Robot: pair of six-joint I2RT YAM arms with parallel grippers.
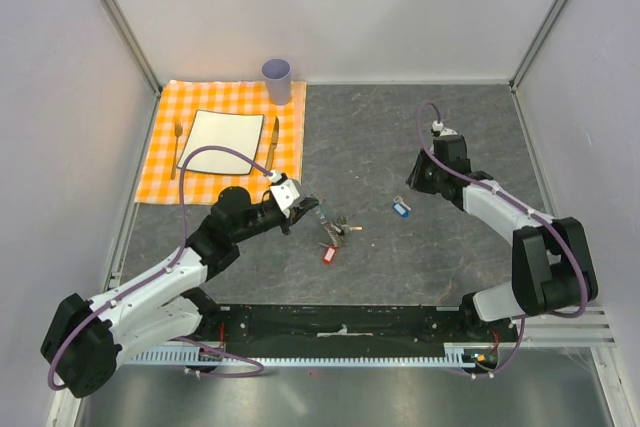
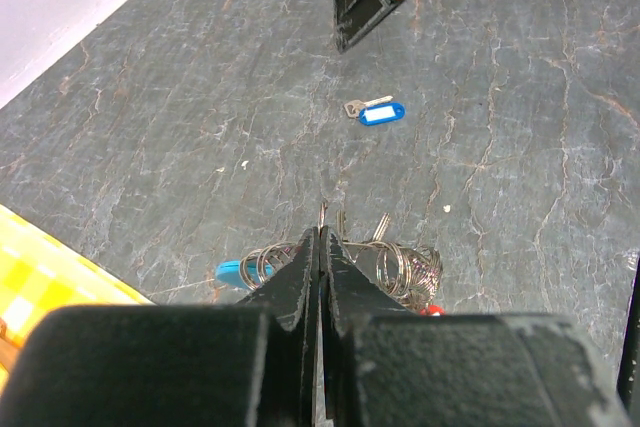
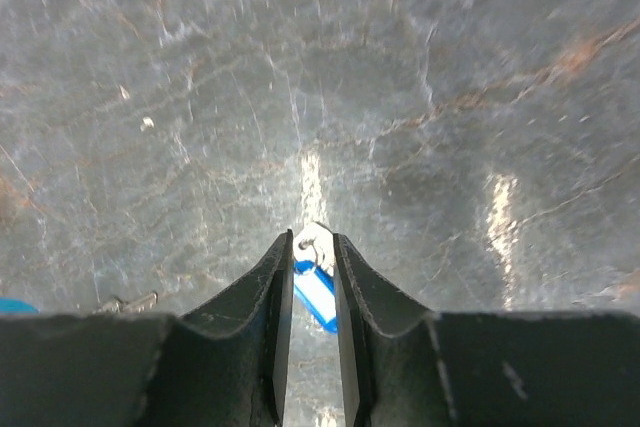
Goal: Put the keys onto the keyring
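Note:
The keyring (image 1: 335, 230) lies mid-table as a bunch of silver chain loops (image 2: 405, 267) with a cyan clasp (image 2: 232, 272). A few key blades stick out past it, and a red tag (image 1: 328, 254) lies beside it. My left gripper (image 1: 308, 210) is shut, with its tips (image 2: 322, 232) pressed together well above the loops. The fingers hide part of the keyring. A loose key with a blue tag (image 1: 401, 209) lies flat on the table to the right. My right gripper (image 1: 418, 183) hovers above it, open by a narrow gap (image 3: 313, 237). The blue-tagged key (image 3: 318, 292) shows between its fingers without touching them.
An orange checked placemat (image 1: 160, 162) sits at the back left. It carries a white plate (image 1: 225, 137), a fork (image 1: 178, 142) and a knife (image 1: 272, 142), with a purple cup (image 1: 277, 79) at its far corner. White walls close in the left, back and right sides.

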